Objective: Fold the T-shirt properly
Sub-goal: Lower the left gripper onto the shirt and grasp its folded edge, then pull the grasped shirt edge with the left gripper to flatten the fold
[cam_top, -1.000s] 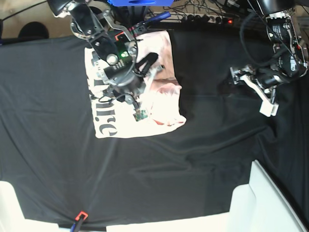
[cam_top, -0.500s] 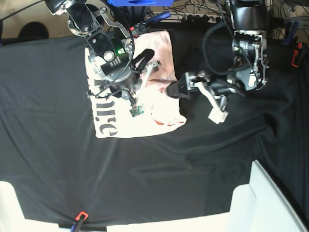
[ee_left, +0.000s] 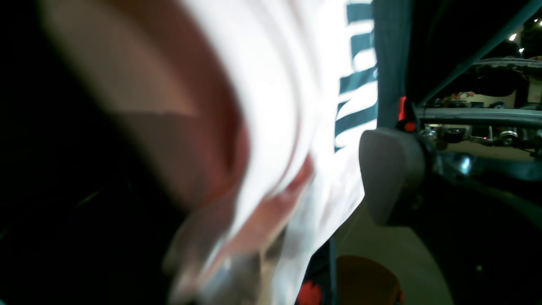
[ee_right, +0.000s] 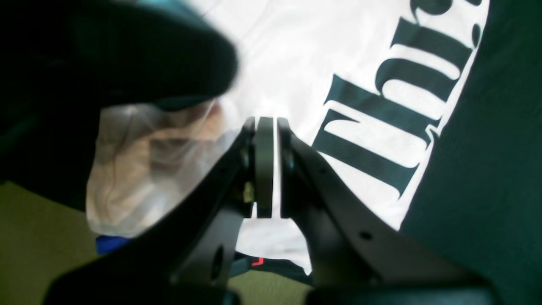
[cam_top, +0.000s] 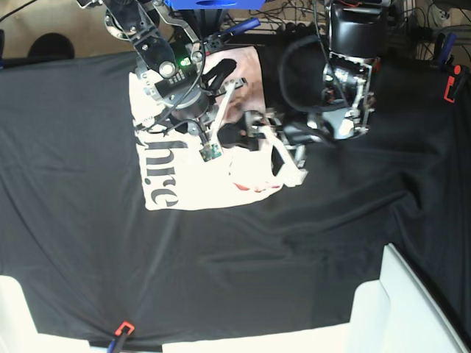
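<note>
The pale pink T-shirt [cam_top: 191, 180] lies partly folded on the black cloth, with black lettering [cam_top: 158, 173] along its left edge and a bunched fold [cam_top: 257, 176] at its right. My right gripper [cam_top: 228, 84] is over the shirt's upper part. In the right wrist view its pads [ee_right: 266, 169] are pressed together well above the fabric [ee_right: 305, 51], shut; no pinched cloth shows. My left gripper [cam_top: 261, 151] reaches in from the right over the bunched fold and is open. The left wrist view is blurred, showing one grey fingertip pad [ee_left: 389, 173] beside the shirt [ee_left: 271, 84].
A large black cloth [cam_top: 73, 235] covers the table. White bins stand at the front right [cam_top: 412, 309] and front left [cam_top: 11, 312]. Cables and a power strip [cam_top: 316, 28] run along the back edge. A small orange-red clip [cam_top: 124, 327] sits at the front.
My left arm has swung from the far right across to the shirt's right side, its gripper open throughout. My right arm has shifted slightly toward the back and stays shut.
</note>
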`<state>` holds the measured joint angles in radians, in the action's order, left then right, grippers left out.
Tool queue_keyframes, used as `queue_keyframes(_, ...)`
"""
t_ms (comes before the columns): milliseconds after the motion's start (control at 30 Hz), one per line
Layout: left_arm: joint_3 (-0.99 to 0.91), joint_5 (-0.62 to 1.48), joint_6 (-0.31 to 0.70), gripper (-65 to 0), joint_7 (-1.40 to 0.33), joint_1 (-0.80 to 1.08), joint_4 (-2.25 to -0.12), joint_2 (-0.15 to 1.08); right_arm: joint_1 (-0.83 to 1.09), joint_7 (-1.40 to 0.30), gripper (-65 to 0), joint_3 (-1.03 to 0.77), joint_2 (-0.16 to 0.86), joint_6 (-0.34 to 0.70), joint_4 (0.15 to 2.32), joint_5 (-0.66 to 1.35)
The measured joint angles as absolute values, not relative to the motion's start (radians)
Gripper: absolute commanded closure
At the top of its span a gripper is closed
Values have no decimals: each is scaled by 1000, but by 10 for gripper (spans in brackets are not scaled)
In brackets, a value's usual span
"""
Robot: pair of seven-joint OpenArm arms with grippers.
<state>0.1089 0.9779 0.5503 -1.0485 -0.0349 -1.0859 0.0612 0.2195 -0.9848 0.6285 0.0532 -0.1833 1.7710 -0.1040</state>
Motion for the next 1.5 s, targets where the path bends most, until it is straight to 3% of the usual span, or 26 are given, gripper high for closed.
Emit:
queue_keyframes(200, 205, 985, 548, -650, -992, -56, -1060, 56, 220, -1011, -25, 626, 64, -184, 1771, -112)
queue_keyframes(233, 207, 985, 546, -626, -992, -58, -1060, 52, 220, -1013, -25, 626, 67, -184, 1771, -111)
queue_keyframes(333, 213, 958, 537, -415, -1005, -59, -1057, 41, 222, -1001, -25, 626, 69, -184, 1769, -110)
queue_keyframes(467, 225, 946, 538, -55, -1030, -36, -1046, 42, 215, -975, -25, 626, 63, -183, 1769, -107)
queue_keyframes(500, 224, 944, 539, 0, -1030, -36, -1046, 46, 217, -978, -25, 626, 64, -183, 1769, -108)
queue_keyframes(633, 255, 886, 492, 0, -1039, -72, -1047, 67, 217, -978, -25, 611, 80, -183, 1770, -107)
queue_keyframes(800, 256, 781, 443, 0, -1042, -82, -1077, 67, 241, -974, -26, 418, 54, -184, 1833, -105)
queue_keyframes(967, 255, 615, 432, 0, -1047, -132, -1137, 99, 263, -990, -106, 329, 54, -186, 1860, -111)
queue_keyframes(1133, 258, 440, 434, 0, -1050, -181, -1150, 96, 266, -1017, -77, 327, 58, -183, 1861, -107)
queue_keyframes(1500, 262, 10, 437, 0, -1079, -299, -1144, 73, 258, -1030, -77, 244, 40, -184, 1861, -109)
